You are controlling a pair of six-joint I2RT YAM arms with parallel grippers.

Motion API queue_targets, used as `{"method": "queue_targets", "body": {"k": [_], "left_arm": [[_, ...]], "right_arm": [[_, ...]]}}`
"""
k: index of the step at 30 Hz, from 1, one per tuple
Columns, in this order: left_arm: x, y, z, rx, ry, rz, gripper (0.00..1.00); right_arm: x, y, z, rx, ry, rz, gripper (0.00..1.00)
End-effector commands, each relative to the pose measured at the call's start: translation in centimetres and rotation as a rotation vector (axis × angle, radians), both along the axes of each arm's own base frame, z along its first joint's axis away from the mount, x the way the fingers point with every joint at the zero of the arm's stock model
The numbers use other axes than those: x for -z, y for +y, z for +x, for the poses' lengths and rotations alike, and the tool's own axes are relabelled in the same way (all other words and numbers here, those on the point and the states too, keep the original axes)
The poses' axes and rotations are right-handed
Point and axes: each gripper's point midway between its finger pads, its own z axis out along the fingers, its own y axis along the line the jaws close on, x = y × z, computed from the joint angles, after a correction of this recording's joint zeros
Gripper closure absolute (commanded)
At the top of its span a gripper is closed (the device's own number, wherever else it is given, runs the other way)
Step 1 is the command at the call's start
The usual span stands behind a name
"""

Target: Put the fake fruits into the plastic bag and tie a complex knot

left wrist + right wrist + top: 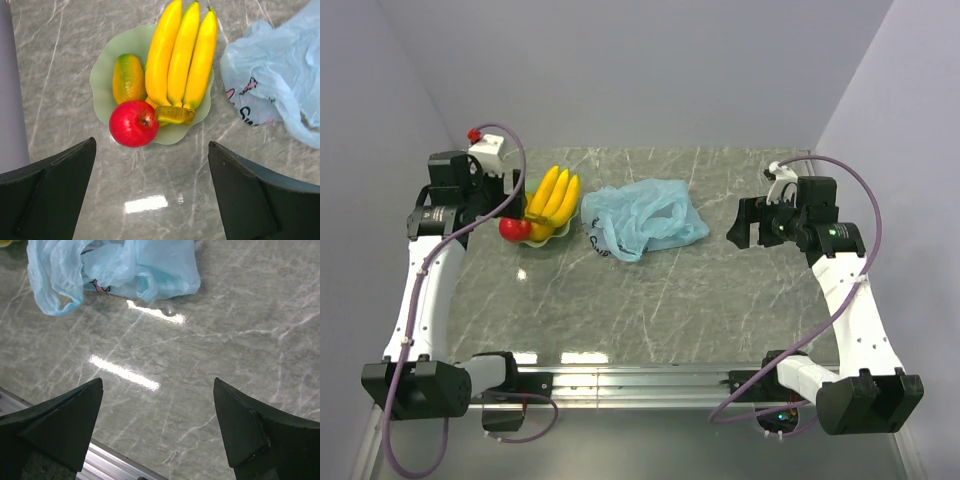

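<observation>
Left gripper (pixel 151 150) jaws wide apart above pale green wavy dish (pixel 102 82) w/ yellow plastic banana bunch (pixel 182 55), glossy red apple (pixel 133 123), orange-green fruit (pixel 128 78). Right gripper (pixel 158 382) likewise spread, near crumpled light-blue plastic bag (pixel 145 265).

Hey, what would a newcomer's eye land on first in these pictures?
The glossy yellow plastic banana bunch and red plastic apple on a pale green wavy-edged dish, left on the grey marbled table. Beside it, toward the middle, lies a crumpled translucent light-blue plastic bag.

The plastic bag (pixel 280 65) bears dark lettering (pixel 245 115) beside small pink marks (pixel 231 94); it seems to begin with "S", but creases hide the rest; no word reads whole.
</observation>
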Motion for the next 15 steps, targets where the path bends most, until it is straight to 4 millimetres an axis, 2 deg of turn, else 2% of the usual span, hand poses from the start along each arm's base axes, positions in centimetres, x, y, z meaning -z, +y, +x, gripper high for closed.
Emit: {"method": "queue_targets", "body": {"k": [1,2,3,5,6,7,8,9,11,12,14,15], "left_arm": [[-1.7,-1.5,0.8,0.12,-0.107,0.084,0.01],[-1.0,-2.9,0.7,0.17,-0.101,0.108,0.01],[-0.5,-5.2,0.5,0.248,-0.102,0.134,0.01],[0.3,-7.3,0.4,0.385,-0.139,0.224,0.01],[1.6,-9.3,-0.6,0.478,-0.138,0.246,0.01],[2.0,-10.2,-0.9,0.57,-0.166,0.303,0.01],[2.5,-12.0,-1.9,0.685,-0.182,0.298,0.01],[3.6,-13.5,-3.0,0.79,-0.182,0.313,0.01],[5.0,-15.4,-4.2,0.953,-0.223,0.348,0.01],[5.2,-17.2,-5.3,1.045,-0.257,0.339,0.01],[6.8,-18.4,-5.9,1.131,-0.298,0.383,0.01],[7.0,-19.4,-6.0,1.172,-0.338,0.407,0.01]], "right_arm": [[-0.5,0.8,0.7,-0.007,-0.023,0.056,0.02],[-0.4,1.2,1.0,-0.023,-0.02,0.074,0.02],[-0.4,1.5,1.2,-0.026,-0.016,0.091,0.02],[0.0,2.3,2.0,-0.048,0.01,0.121,0.03],[-0.4,2.6,2.5,-0.04,0.02,0.146,0.03],[-0.3,2.9,2.9,-0.046,0.037,0.16,0.04],[0.4,3.4,3.4,-0.059,0.075,0.179,0.05],[0.1,4.1,3.8,-0.072,0.087,0.209,0.06],[1.2,5.1,4.8,-0.09,0.127,0.233,0.07],[1.2,5.6,5.3,-0.099,0.132,0.247,0.07],[2.1,6.6,6.4,-0.117,0.153,0.254,0.07],[1.9,6.9,7.0,-0.117,0.146,0.253,0.08]]}}
